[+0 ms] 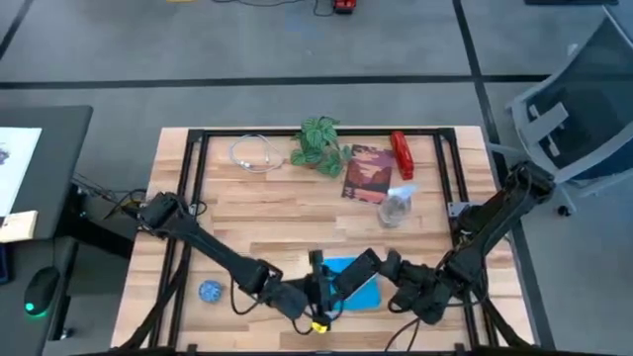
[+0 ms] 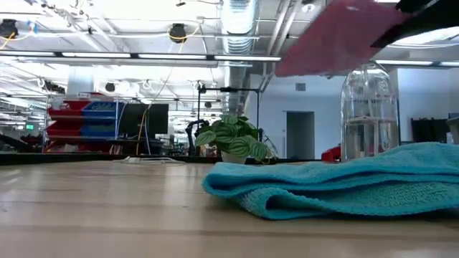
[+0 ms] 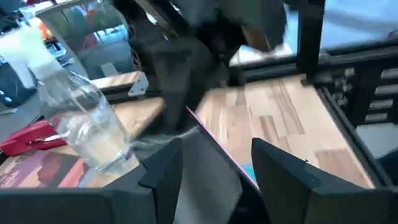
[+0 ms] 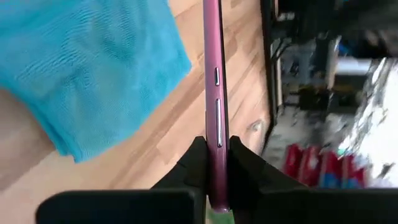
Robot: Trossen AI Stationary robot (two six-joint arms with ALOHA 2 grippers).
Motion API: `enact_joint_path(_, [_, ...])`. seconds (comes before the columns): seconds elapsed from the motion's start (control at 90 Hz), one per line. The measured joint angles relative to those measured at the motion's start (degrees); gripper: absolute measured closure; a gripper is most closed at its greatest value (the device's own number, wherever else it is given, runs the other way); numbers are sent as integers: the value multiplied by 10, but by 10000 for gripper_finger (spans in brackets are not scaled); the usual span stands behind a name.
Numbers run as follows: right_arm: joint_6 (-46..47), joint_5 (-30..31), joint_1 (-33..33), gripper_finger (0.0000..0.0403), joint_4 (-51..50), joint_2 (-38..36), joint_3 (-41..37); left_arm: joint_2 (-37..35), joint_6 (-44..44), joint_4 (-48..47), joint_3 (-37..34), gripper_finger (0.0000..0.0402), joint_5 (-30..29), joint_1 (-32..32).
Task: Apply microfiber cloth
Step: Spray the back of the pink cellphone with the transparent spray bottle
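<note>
The sky-blue microfiber cloth [image 1: 364,295] lies bunched on the wooden table near its front edge, and also shows in the low view [image 2: 344,183] and the right wrist view [image 4: 93,68]. Above it hangs a phone [image 1: 354,274] with a magenta back [image 2: 337,36]. My right gripper [image 1: 381,265] is shut on it. My left gripper [image 1: 321,284] is open just left of the cloth. In the left wrist view the phone's near end [image 3: 208,168] stands between its two fingers. My right gripper pinches the phone's front and back faces between its two fingers [image 4: 199,158], near one end and beside the side edge with the buttons [image 4: 217,118]. The phone is lifted clear above the cloth and tilted. My left gripper has a finger on either side of the phone; I cannot tell whether they touch it.
Toward the far edge stand a clear bottle [image 1: 396,206], a potted plant [image 1: 318,144], a red object [image 1: 402,154], a brown booklet [image 1: 366,174] and a white cable [image 1: 255,153]. A small blue ball [image 1: 210,291] lies at the front left. A black frame [image 1: 198,178] runs round the table.
</note>
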Motion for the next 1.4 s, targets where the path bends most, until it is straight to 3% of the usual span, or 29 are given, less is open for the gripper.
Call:
enact_joint_path(0.256, [180,-129,-55,385,-119,2,42,22,31,7,27,231,-21,12])
enact_joint_path(0.356, [199,-133,-66,385,-125,2,42,24,41,-4,38,222,-14,21])
enact_joint_path(0.544, [211,-136,-71,385,-118,2,42,43,-15,-68,44,211,17,40])
enact_joint_path(0.867, [236,-168,-84,385,-119,2,42,88,-37,-90,77,214,13,46])
enact_joint_path(1.089, [249,-182,-85,385,-120,2,42,98,-105,-167,106,271,36,63])
enact_joint_path(1.322, [264,-184,-86,382,-117,2,42,98,-141,-190,106,380,38,66])
enact_joint_path(1.4, [255,-186,-86,367,-107,2,42,98,-169,-211,106,387,31,66])
